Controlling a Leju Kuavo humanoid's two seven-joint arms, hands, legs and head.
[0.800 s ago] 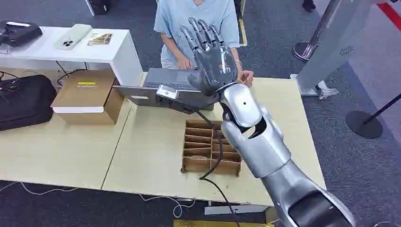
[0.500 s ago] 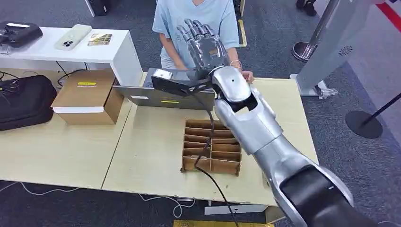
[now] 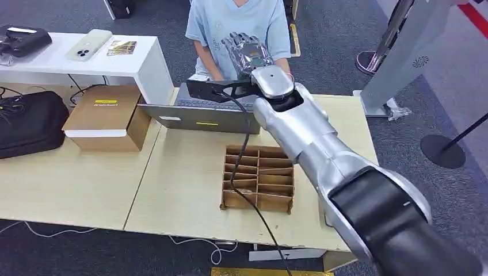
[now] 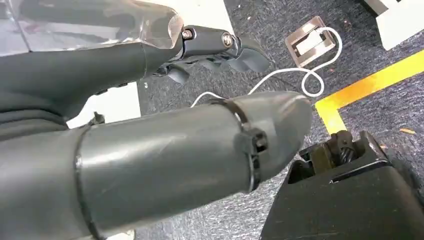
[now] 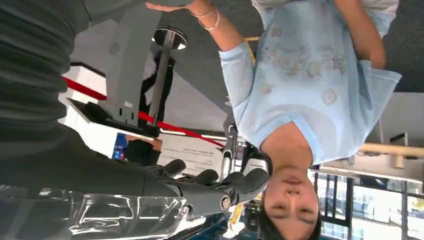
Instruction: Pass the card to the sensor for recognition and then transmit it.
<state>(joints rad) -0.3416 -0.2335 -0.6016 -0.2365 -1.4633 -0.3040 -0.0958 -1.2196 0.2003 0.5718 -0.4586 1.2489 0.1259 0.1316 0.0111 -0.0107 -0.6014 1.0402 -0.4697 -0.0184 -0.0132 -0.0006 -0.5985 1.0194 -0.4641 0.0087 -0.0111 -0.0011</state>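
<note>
Right robot hand point(image 3: 248, 53) held out and open; card position cannot be determined.

My right robot hand is held up at the far edge of the pale wooden desk point(image 3: 184, 172), its back toward my head camera and its fingers extended forward and apart, directly in front of a person in a light-blue shirt point(image 3: 241, 17). Nothing is visible between its fingers in the right wrist view. I cannot tell where the card is. A grey laptop with a yellow label point(image 3: 195, 118) lies on the desk just below that hand. A brown cardboard divider tray point(image 3: 257, 178) sits nearer to me, under my forearm. My left robot hand point(image 4: 175, 150) hangs over dark carpet, fingers loose and holding nothing.
</note>
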